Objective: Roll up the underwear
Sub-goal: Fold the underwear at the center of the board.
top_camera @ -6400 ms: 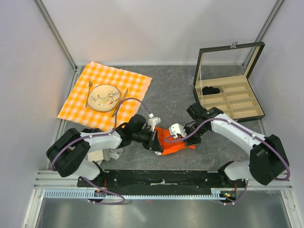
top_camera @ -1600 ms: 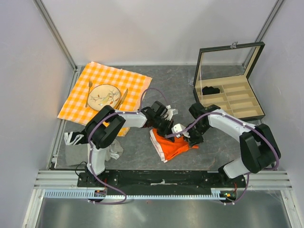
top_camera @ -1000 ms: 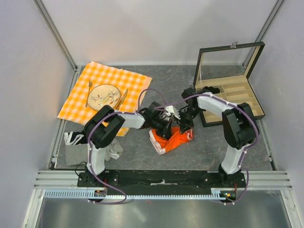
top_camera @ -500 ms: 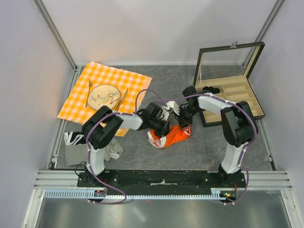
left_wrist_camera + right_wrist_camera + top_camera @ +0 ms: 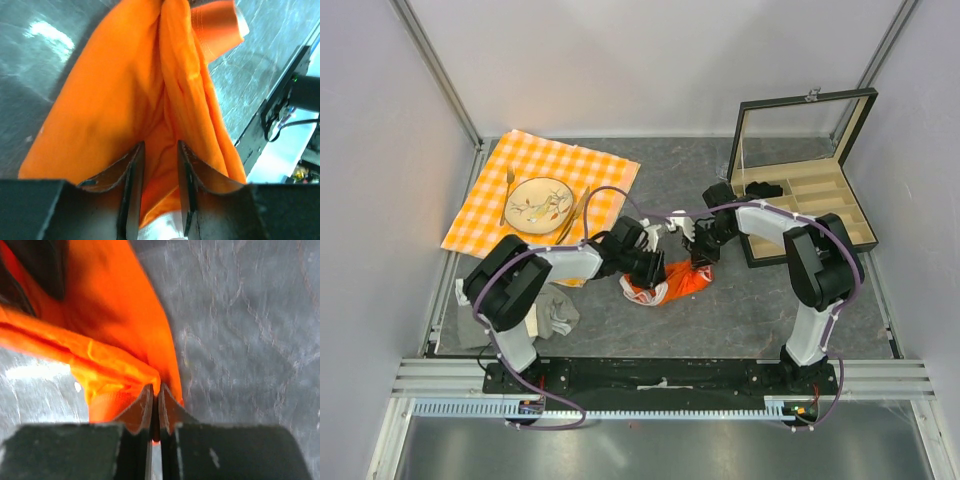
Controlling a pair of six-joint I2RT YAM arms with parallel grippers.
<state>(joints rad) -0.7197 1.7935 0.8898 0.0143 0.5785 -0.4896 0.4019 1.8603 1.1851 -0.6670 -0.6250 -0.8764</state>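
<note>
the underwear [image 5: 672, 283] lies bunched on the bench [image 5: 740, 312] between the 2 arms. the left end effector [image 5: 159, 147] is opening around a thick fold of it, and the right end effector [image 5: 155, 390] is pinched tight on a thin edge. if either arm tugs sideways, i'd expect that thin edge to slip free, or the cloth to wad up instead of rolling.

Orange underwear [image 5: 676, 284]: upper part was hidden beneath left gripper [image 5: 654, 269] and right gripper [image 5: 700, 254]; cropped by left wrist view's top edge.
</note>
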